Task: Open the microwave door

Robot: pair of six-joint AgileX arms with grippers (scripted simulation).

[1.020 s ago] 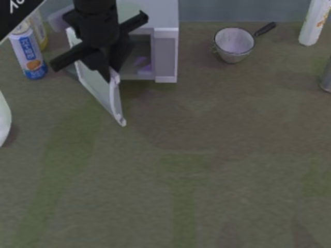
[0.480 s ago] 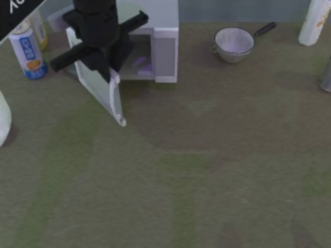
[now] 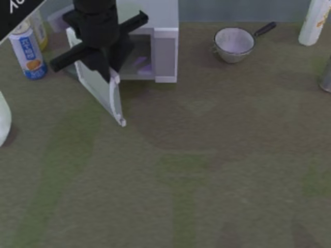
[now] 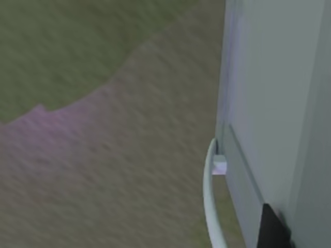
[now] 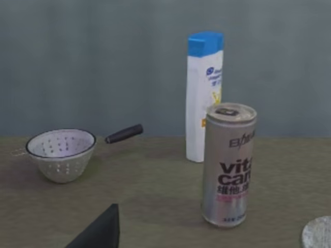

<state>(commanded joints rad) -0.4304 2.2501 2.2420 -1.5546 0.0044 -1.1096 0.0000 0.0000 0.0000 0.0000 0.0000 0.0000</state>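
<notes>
Your left hand (image 3: 106,72) sits at the top edge of the white-framed, grey-windowed microwave door (image 3: 98,88); you cannot tell its grip. The door stands swung partway out from the silver-grey boxy microwave (image 3: 155,41) at the bench's (image 3: 207,170) far left. Your right arm is out of the top view.

Colander (image 5: 61,153), shampoo bottle (image 5: 204,95), silver can (image 5: 228,165) (upright); blue-label can (image 3: 29,49).
</notes>
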